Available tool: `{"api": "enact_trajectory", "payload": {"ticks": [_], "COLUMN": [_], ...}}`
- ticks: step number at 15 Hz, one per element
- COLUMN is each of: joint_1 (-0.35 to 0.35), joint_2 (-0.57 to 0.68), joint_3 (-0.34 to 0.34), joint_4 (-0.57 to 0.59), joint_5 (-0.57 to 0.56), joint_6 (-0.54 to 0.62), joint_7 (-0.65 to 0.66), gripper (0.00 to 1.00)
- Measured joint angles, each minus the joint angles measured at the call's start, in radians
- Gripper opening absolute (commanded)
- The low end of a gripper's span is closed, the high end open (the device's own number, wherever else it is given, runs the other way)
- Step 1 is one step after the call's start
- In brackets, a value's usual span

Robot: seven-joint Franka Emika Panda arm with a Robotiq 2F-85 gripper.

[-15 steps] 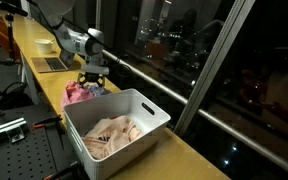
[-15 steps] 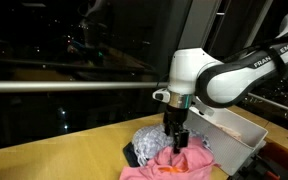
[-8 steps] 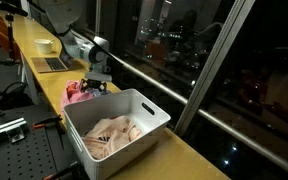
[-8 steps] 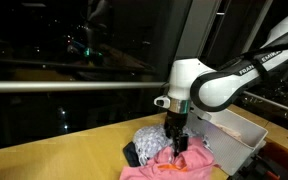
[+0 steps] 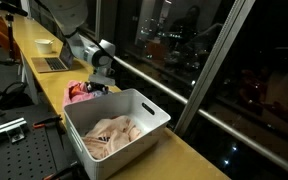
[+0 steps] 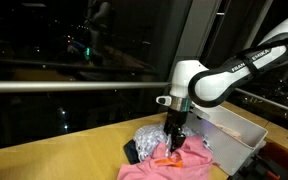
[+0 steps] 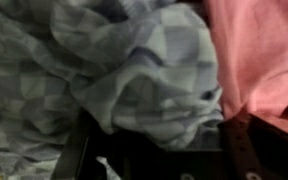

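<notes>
In an exterior view the arm bends down over a wooden surface that runs along a dark window. The end effector is sunk into a heap of clothes, just above a pink garment. Just beside the heap stands a white bin with a beige cloth lying in it. Farther back on the surface sit a laptop and a pale bowl.

In an exterior view from the opposite side, the end effector points straight down and presses into a blue-and-white checked cloth, which lies beside the pink garment and touches it. The white bin is near the heap.

In the wrist view the checked cloth fills most of the frame, with the pink garment touching its edge. The dark fingers stand partly apart with a fold of checked cloth bunched between them; whether they actually pinch it cannot be told
</notes>
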Motion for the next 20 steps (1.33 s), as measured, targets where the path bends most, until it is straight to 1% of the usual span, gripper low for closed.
{"api": "enact_trajectory", "payload": {"ticks": [1, 2, 3, 4, 5, 11, 13, 16, 20], "joint_1": [-0.006, -0.01, -0.014, -0.017, -0.018, -0.024, -0.026, -0.026, -0.027], "joint_2": [-0.015, -0.037, -0.067, -0.103, -0.144, -0.424, -0.519, -0.664, -0.832], "joint_3": [0.006, 0.013, 0.02, 0.026, 0.03, 0.033, 0.024, -0.011, -0.076], "joint_4": [-0.006, -0.017, -0.034, -0.053, -0.075, -0.231, -0.263, -0.271, -0.238], "joint_5": [0.009, 0.017, 0.026, 0.034, 0.043, 0.092, 0.094, 0.089, 0.053], "joint_6": [0.0, 0.003, 0.009, 0.013, 0.013, 0.009, -0.01, -0.079, -0.188], "joint_7": [0.0, 0.0, 0.0, 0.001, 0.002, 0.007, 0.022, 0.048, 0.087], "gripper": [0.05, 0.01, 0.0, 0.0, 0.03, 0.03, 0.03, 0.03, 0.03]}}
